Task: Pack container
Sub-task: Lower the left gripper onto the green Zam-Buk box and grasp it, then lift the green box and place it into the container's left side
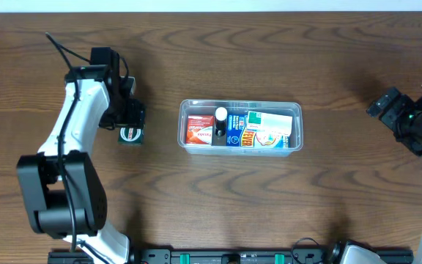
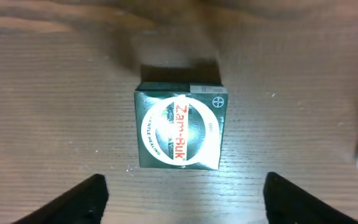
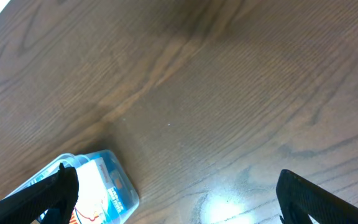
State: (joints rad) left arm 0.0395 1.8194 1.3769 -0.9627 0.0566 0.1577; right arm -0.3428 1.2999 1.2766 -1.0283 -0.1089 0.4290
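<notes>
**Operator:** Stock list, largest first?

**Clerk:** Item one: tabletop (image 1: 269, 59), dark wood grain, carrying everything you have. Item two: container (image 1: 240, 103), clear and shallow, at the middle of the scene with its long side running left to right. It lies between your two arms, I judge so that either can reach it.

**Operator:** And the arms?

**Clerk:** Item three: left gripper (image 1: 127, 117) (image 2: 185, 186), hanging over the left part of the tabletop and pointing down. Its jaws are apart with nothing held. Item four: right gripper (image 1: 390, 110) (image 3: 176, 186), at the right edge and well apart from the container. Its jaws are spread wide and empty. By my reading it is parked there to leave the middle free for your other arm.

**Operator:** Contents?

**Clerk:** Item five, inside the container, side by side: white and teal box (image 1: 273, 128) at the right, red box (image 1: 198, 129) at the left, and blue box (image 1: 234, 130) between them. A small dark item with a white top (image 1: 220, 117) stands toward the far wall. Whether room remains, you cannot tell for certain from above. Item six: green box (image 1: 131, 134) (image 2: 182, 127), flat on the tabletop with its round white label up. It lies left of the container, well apart from it, just near of the left gripper. It is the only piece outside, so it is likely your next pick. The jaws stand wider than the box, which suits lowering them around its sides.
</notes>
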